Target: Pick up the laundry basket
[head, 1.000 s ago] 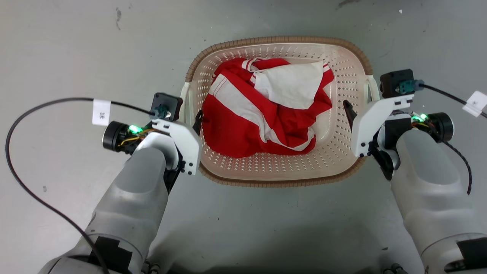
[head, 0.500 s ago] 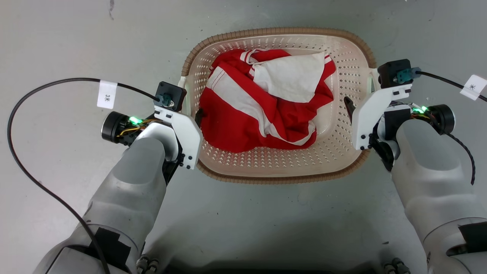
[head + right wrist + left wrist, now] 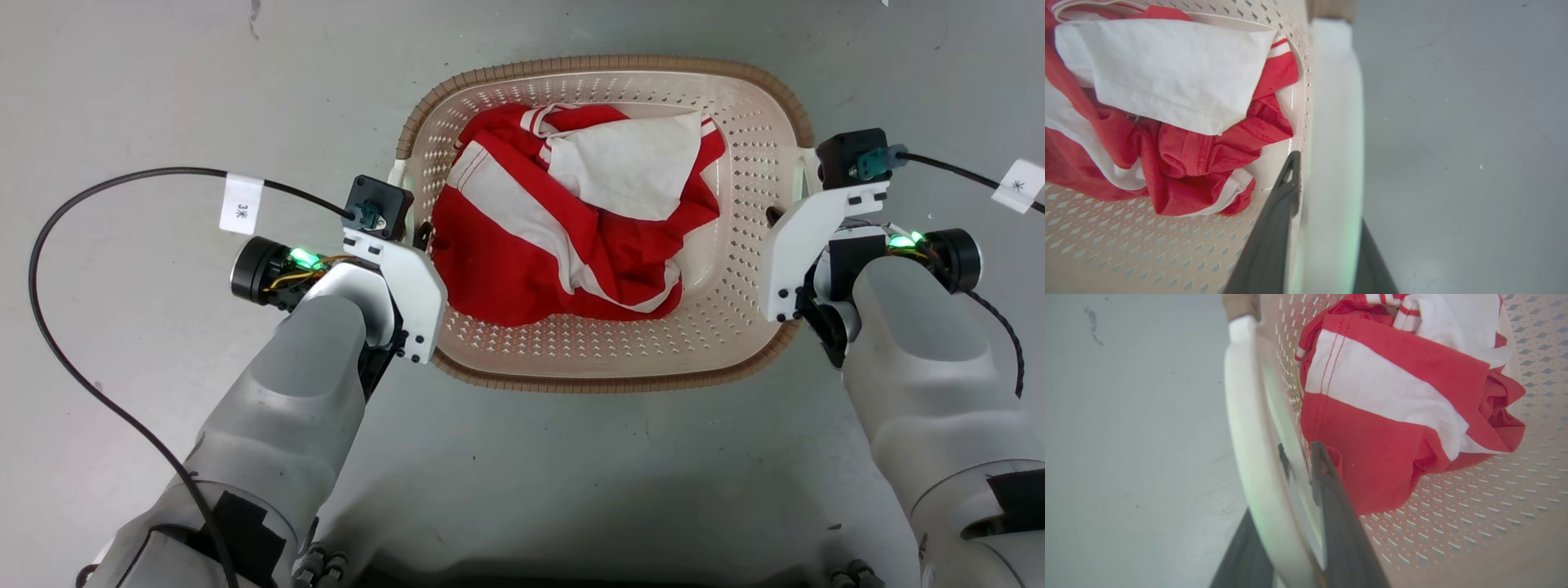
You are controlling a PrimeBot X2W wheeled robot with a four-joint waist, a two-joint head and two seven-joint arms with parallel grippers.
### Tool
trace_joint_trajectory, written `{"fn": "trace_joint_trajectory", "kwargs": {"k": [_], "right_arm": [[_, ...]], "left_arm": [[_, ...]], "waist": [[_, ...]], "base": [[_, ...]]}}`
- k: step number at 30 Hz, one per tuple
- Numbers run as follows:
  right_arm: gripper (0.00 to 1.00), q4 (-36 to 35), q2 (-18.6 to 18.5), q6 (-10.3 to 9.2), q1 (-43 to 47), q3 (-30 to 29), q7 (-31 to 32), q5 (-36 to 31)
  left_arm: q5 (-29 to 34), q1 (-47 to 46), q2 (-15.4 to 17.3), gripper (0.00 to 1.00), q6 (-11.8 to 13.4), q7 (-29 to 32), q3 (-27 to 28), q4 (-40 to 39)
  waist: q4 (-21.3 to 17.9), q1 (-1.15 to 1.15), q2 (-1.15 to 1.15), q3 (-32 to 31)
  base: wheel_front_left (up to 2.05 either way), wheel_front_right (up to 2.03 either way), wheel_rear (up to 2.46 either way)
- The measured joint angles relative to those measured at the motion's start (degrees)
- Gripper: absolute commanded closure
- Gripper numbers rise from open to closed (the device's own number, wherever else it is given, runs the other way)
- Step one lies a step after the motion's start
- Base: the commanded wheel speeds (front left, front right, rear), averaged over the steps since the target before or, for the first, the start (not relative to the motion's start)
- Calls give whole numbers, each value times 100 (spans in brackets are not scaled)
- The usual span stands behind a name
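From the head, a bare grey floor (image 3: pixel 522 474), scuffed and spotted, spread all round the laundry basket (image 3: pixel 604 385), which lay midway between the two pale forearms with a red and white garment (image 3: pixel 506 278) bundled inside it; both arms reached forward and bent inward, the left gripper (image 3: pixel 422 238) at the basket's left side, the right gripper (image 3: pixel 773 217) at its right side; a white tag (image 3: pixel 242 205) on the cable left of the basket read "3" and a star-like sign; a second tag (image 3: pixel 1018 186) right of the basket bore a like sign. From the left wrist, the dark fingers (image 3: pixel 1331 498) straddled the basket's white left handle (image 3: pixel 1245 428), one inside the perforated wall, one outside, clasped narrowly on it; grey floor beyond. From the right wrist, the fingers (image 3: pixel 1278 212) likewise pinched the basket's right handle (image 3: pixel 1335 102), the inner one flat against the wall beside the garment.
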Motion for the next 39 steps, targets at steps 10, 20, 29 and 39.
{"fn": "trace_joint_trajectory", "kwargs": {"k": [10, 20, 29, 39], "right_arm": [[100, 129, 8, 0, 52, 210, 46, 18], [100, 210, 31, 0, 331, 988, 998, 545], [100, -131, 57, 0, 621, 2018, 2572, 1580], [100, -256, 92, -1, 786, 2526, 3904, 2229]], "left_arm": [[-590, 129, 149, 100, 1, 131, -573, -76], [-1451, 634, 523, 100, 1, 1229, -1530, -595], [-2476, 968, 1214, 100, -4, 2064, -2346, -1324], [-3453, 1072, 1672, 100, -14, 3007, -3049, -1834]], "waist": [[-13, 0, 0, -429], [-175, 0, 0, -1550], [-378, -1, 0, -2837], [-593, -2, 0, -4144]], "base": [[0, 0, 0], [0, 0, 0], [0, 0, 0], [0, 0, 0]]}}
